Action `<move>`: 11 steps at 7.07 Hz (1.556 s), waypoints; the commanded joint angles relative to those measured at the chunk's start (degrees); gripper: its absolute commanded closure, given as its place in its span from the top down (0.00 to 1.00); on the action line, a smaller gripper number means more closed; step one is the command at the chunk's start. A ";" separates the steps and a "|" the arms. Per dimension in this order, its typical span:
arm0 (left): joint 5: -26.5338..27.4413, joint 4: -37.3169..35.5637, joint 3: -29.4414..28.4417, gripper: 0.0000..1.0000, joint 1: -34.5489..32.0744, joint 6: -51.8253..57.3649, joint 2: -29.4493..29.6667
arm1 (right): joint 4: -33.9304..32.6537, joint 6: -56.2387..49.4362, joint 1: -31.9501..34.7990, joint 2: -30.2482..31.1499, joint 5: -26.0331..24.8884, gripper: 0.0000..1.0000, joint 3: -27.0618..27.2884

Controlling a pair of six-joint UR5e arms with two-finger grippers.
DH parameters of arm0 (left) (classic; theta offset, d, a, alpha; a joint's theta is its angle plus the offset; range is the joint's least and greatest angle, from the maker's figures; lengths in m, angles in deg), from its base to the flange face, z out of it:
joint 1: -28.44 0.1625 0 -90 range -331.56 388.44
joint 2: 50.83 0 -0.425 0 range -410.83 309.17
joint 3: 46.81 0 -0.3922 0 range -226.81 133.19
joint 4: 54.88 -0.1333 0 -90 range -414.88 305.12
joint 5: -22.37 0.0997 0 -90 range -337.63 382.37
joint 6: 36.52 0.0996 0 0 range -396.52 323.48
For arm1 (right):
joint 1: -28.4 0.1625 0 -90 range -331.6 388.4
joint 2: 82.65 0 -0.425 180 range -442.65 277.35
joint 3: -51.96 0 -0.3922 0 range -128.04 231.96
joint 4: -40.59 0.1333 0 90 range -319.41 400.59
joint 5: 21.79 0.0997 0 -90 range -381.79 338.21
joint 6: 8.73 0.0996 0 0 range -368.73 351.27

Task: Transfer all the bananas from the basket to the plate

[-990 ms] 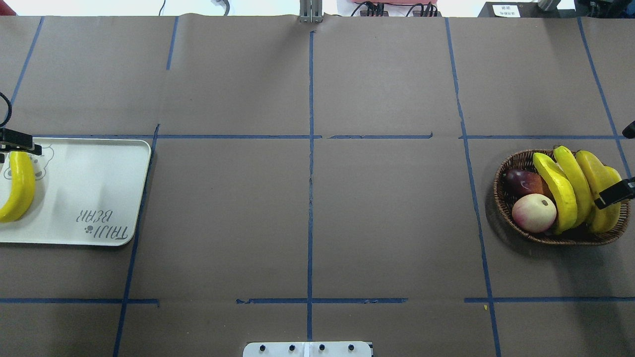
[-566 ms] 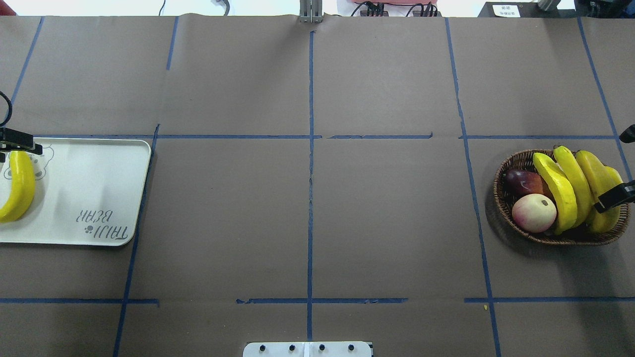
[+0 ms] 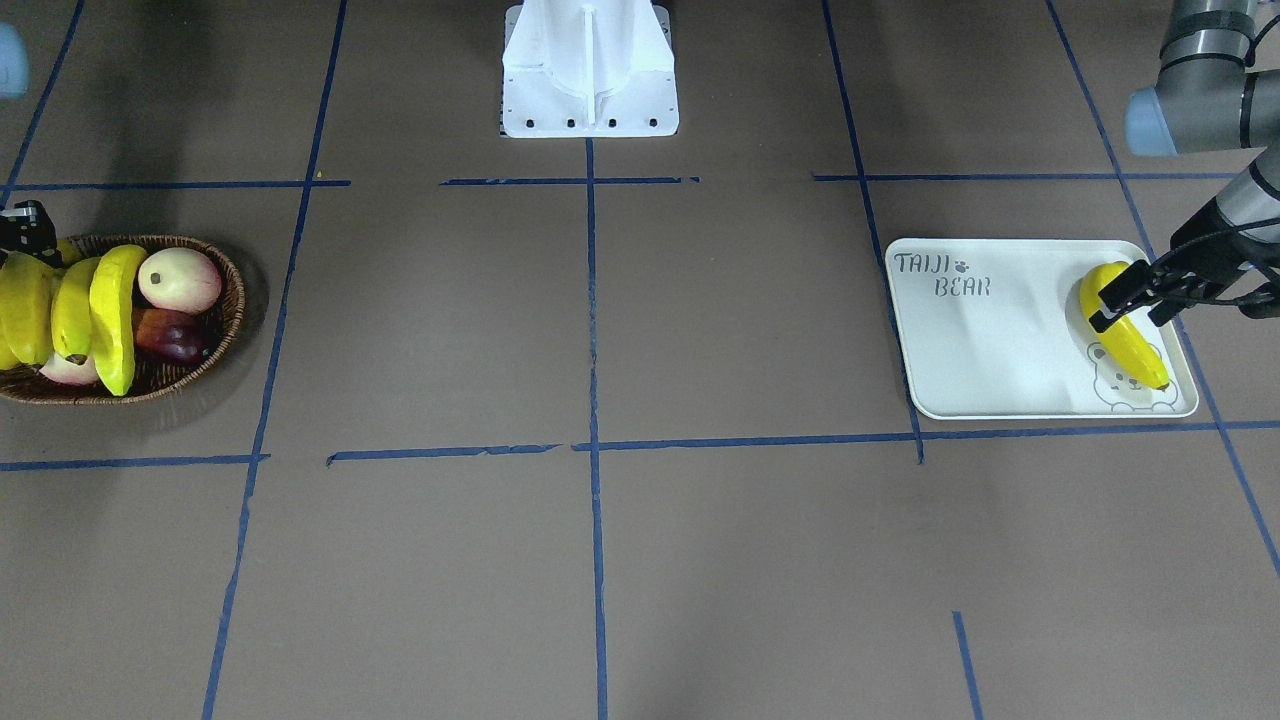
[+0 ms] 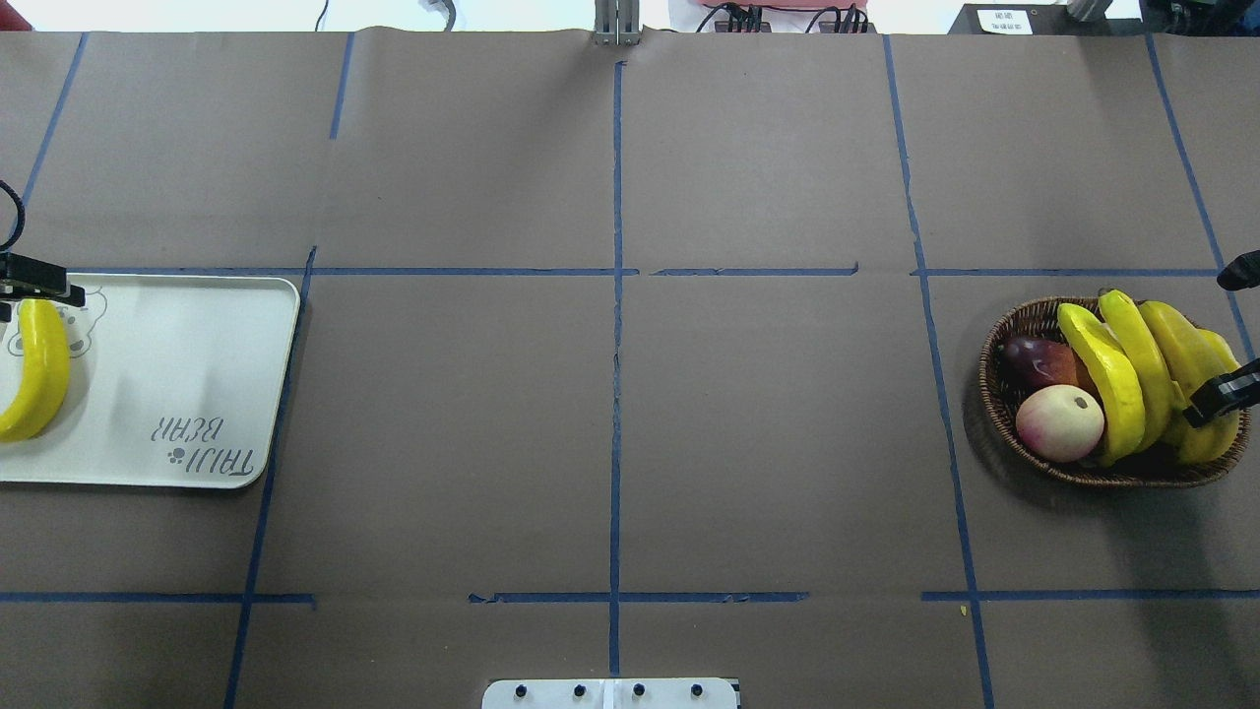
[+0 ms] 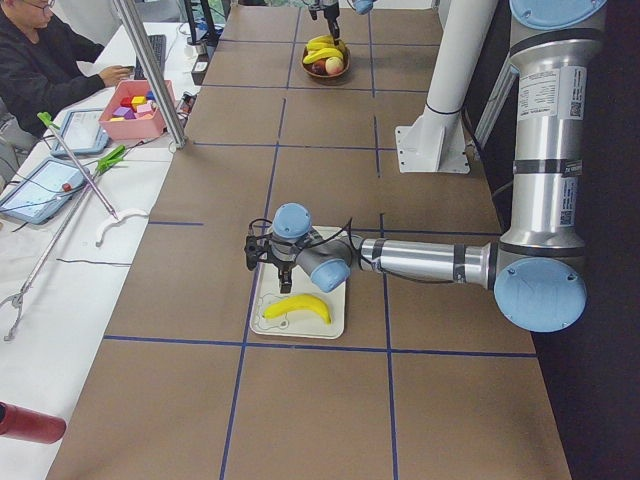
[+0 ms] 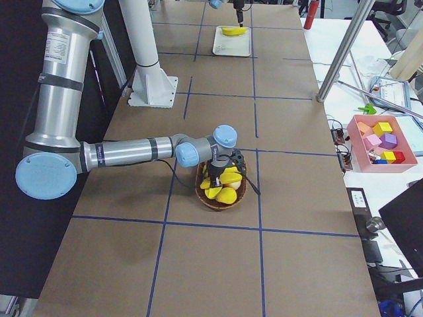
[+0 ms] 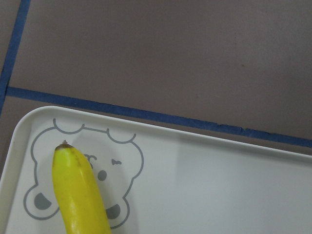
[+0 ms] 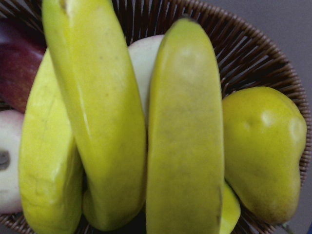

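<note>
One banana (image 4: 39,369) lies on the white plate (image 4: 197,345) over its bear drawing. My left gripper (image 3: 1135,298) hovers open just above that banana's end, apart from it. The brown wicker basket (image 4: 1004,394) holds three bananas (image 4: 1140,359) (image 4: 1181,345) side by side on top of other fruit; close up they fill the right wrist view (image 8: 97,122) (image 8: 185,141). My right gripper (image 4: 1230,333) is closing, its fingers astride the outer banana at the basket's right side. The fingers are outside both wrist views.
The basket also holds a pale pink apple (image 4: 1060,421), a dark red fruit (image 4: 1039,362) and a lumpy yellow-green fruit (image 8: 263,151). The robot's white base (image 3: 590,70) stands mid-table. A person (image 5: 40,60) sits beyond the table's long edge.
The right gripper's fingers have shifted slightly toward the robot over the basket. The left gripper and the banana on the plate have not moved.
</note>
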 commanded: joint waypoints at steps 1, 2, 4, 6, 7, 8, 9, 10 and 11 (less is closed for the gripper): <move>-0.18 -0.02 0.21 1.00 0.00 0.00 -0.04 | -0.04 -0.14 1.30 1.32 -0.11 0.00 2.77; -0.18 -0.02 0.21 1.00 0.00 0.00 0.14 | -0.74 -0.23 3.74 3.59 -0.11 0.00 6.97; -0.18 -0.11 0.48 1.00 0.00 -0.09 0.23 | -0.66 -0.32 10.06 7.04 -0.64 0.00 13.75; -0.36 -0.03 0.91 1.00 0.00 -0.96 0.57 | -0.83 0.11 12.38 1.82 -0.47 0.01 15.36; -0.45 -0.02 1.61 1.00 0.00 -5.49 2.84 | -2.66 5.08 10.56 -6.15 0.67 0.01 13.44; -1.84 0.50 2.32 1.00 0.17 -11.63 5.73 | -2.68 18.01 5.66 -12.58 3.46 0.01 12.82; -2.81 0.85 3.19 1.00 0.52 -19.52 9.59 | -2.42 33.63 0.74 -19.95 3.49 0.01 13.24; -2.82 1.55 3.72 1.00 1.74 -28.13 14.15 | -0.85 45.27 -3.92 -25.59 3.14 0.02 13.16; -2.65 7.21 3.55 1.00 4.72 -37.09 15.94 | 4.48 52.26 -8.84 -28.26 1.92 0.02 12.29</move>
